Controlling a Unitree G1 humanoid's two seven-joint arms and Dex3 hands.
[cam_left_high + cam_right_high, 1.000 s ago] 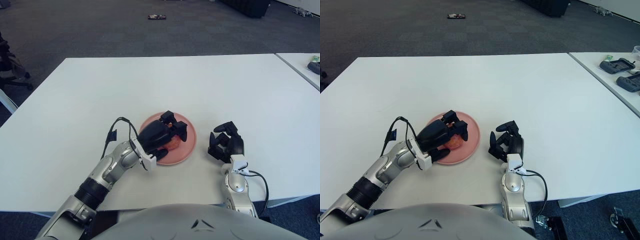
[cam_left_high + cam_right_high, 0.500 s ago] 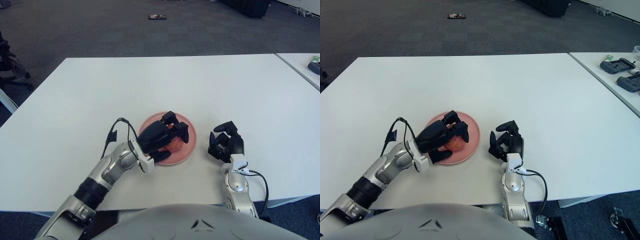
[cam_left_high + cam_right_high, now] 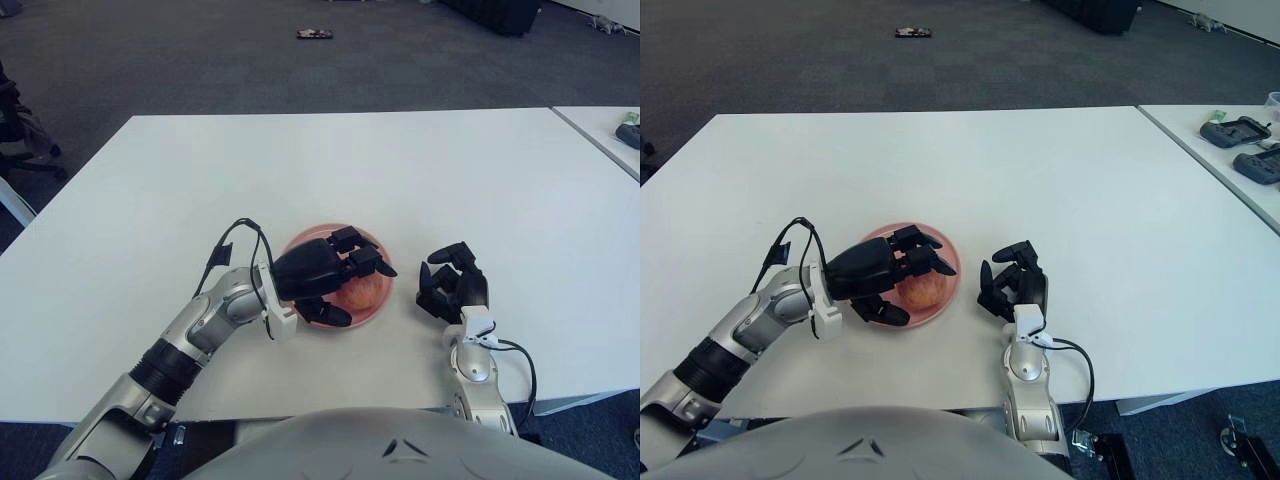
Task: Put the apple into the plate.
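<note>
**White worktop: apple on plate, release under way**

White worktop (image 3: 420, 170) is carrying all items. Left hand (image 3: 325, 278) is hovering over the pink plate (image 3: 375, 250), fingers spread, gripping nothing. Right hand (image 3: 452, 288) is idling beside the plate, fingers curled, empty. Apple (image 3: 362, 294) is sitting in the plate. Placement appears done; only withdrawal is remaining.
</note>
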